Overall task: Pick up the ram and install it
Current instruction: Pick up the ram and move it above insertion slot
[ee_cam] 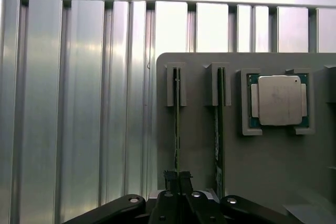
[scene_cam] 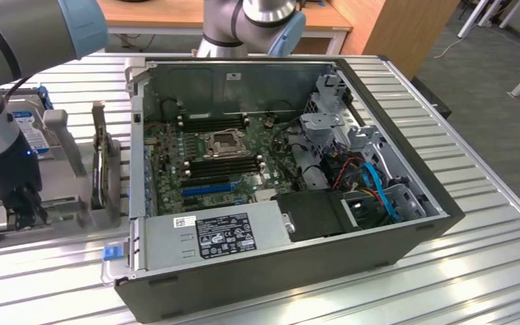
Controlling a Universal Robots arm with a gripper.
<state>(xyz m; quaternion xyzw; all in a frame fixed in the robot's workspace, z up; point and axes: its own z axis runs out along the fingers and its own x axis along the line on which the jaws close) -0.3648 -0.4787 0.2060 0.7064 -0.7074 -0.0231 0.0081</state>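
Two ram sticks stand on edge in slots of a grey holder (ee_cam: 262,171). My gripper (ee_cam: 177,176) is shut on the thin top edge of one ram (ee_cam: 177,124), which still sits in its slot. The second ram (ee_cam: 217,129) stands parallel beside it, untouched. In the exterior view the gripper (scene_cam: 11,211) hangs low over the holder (scene_cam: 61,203) at the exterior view's left, beside the open computer case (scene_cam: 332,264). The motherboard's memory slots (scene_cam: 224,166) lie by the processor socket (scene_cam: 221,143).
A square silver processor chip (ee_cam: 279,100) rests in a recess of the holder near the sticks. A hard drive with a blue label (scene_cam: 32,135) stands behind the arm. Ribbed metal table (ee_cam: 79,103) surrounds the holder. Cables and drive cages (scene_cam: 359,169) fill the case's other side.
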